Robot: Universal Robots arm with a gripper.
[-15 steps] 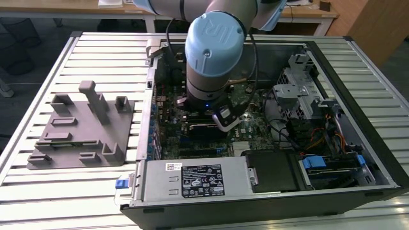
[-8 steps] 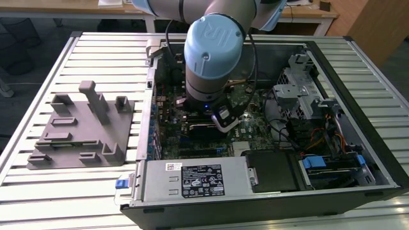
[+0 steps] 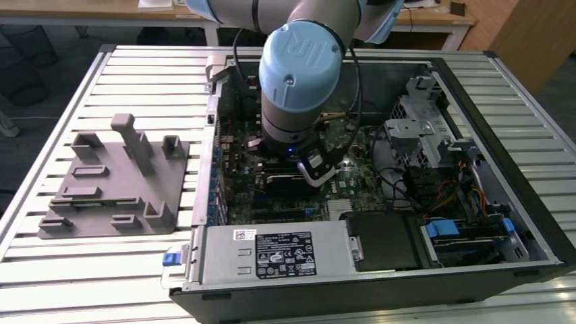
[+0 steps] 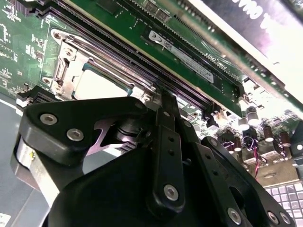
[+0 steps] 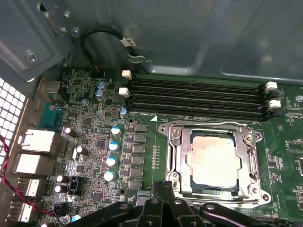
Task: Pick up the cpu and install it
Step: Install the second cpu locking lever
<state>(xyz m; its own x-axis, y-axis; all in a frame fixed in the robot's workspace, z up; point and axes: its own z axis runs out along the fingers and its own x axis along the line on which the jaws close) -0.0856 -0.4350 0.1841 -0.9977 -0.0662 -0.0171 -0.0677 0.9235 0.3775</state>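
Observation:
The cpu, a flat square chip with a silvery-beige top, lies inside the metal socket frame on the green motherboard. It also shows pale in the socket in the second wrist view. My gripper hangs just off the socket's edge, shut with nothing between its fingers. In the second wrist view the gripper and its black linkage stand beside the socket. In the exterior view the gripper is down inside the open computer case, over the middle of the board.
Black memory slots run alongside the socket. The case wall rises behind them. On the slatted table at the exterior view's left stands a grey fixture with upright posts. A power supply and drive cage crowd the case.

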